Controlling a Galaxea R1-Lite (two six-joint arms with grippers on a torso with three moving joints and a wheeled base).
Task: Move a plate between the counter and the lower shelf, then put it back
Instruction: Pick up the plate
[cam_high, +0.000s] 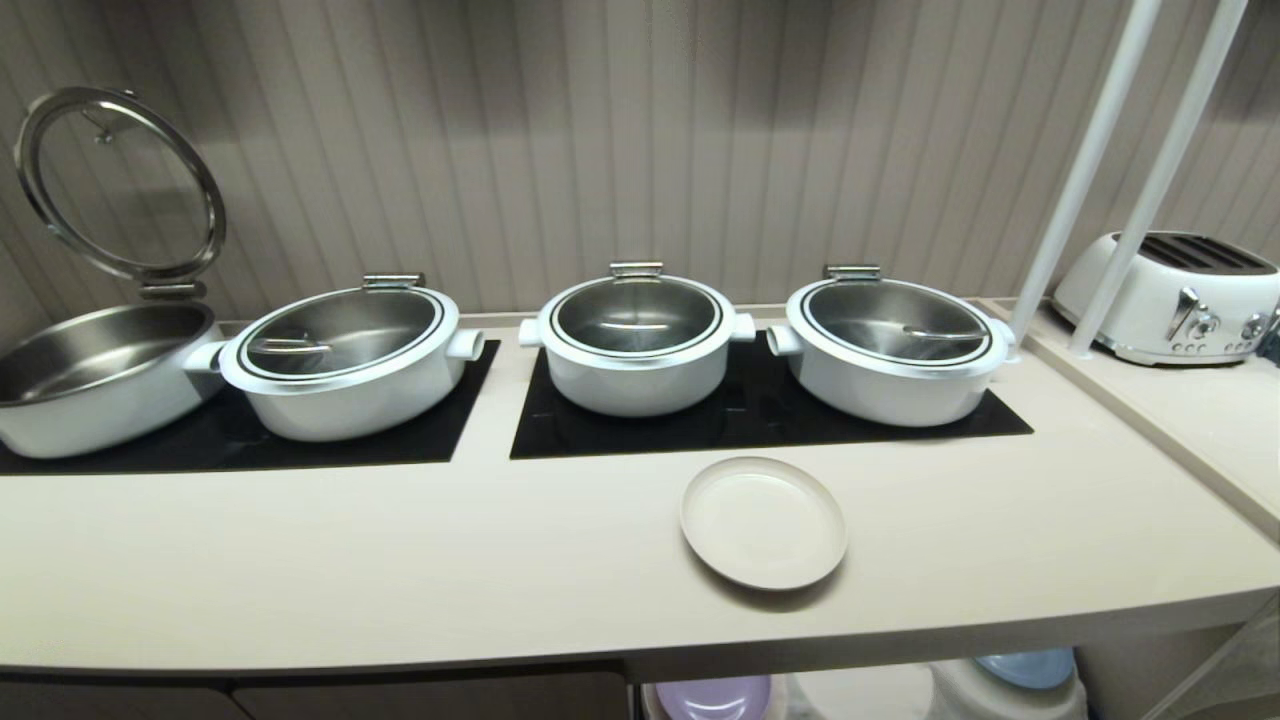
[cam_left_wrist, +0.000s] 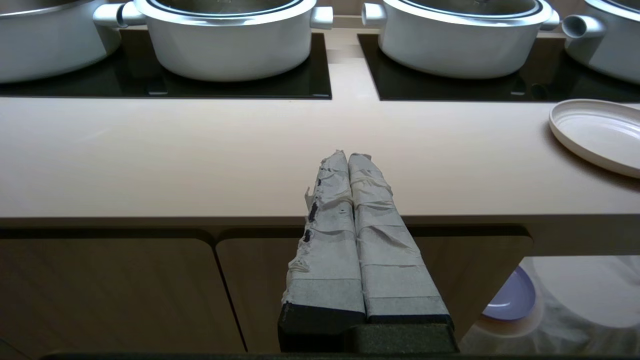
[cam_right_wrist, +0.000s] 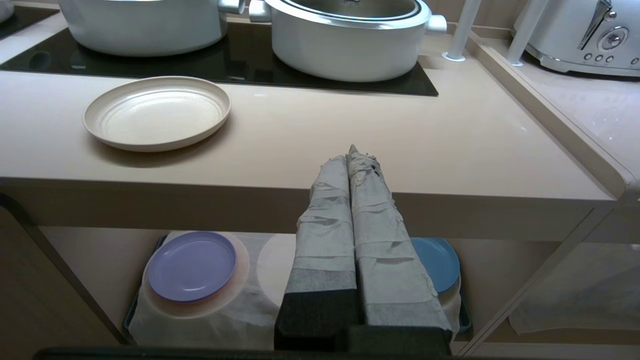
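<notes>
While both claws, left claw (cam_left_wrist: 348, 156) and right claw (cam_right_wrist: 352, 152), hang clenched and empty, the plate (cam_high: 764, 521) lies on the desk (cam_high: 400, 540) before the middle pot (cam_high: 636, 340); unclench first, then pinch its near rim.

My left claw (cam_left_wrist: 348, 156) and my right claw (cam_right_wrist: 350, 152) both wear fingers wrapped in wrinkled, matt grey tape that looks like cloth or paper, frayed at the tips. The plate (cam_high: 764, 522) looks like matt cream plastic with faint rings. The worktop (cam_high: 400, 540) is smooth beige with a soft sheen; its inset panels (cam_high: 760, 415) are glossy black glass. The pots (cam_high: 635, 345) have satin white walls, brushed metal insides and glass lids. A white cloth (cam_right_wrist: 220, 312) covers the shelf (cam_right_wrist: 100, 260).
</notes>
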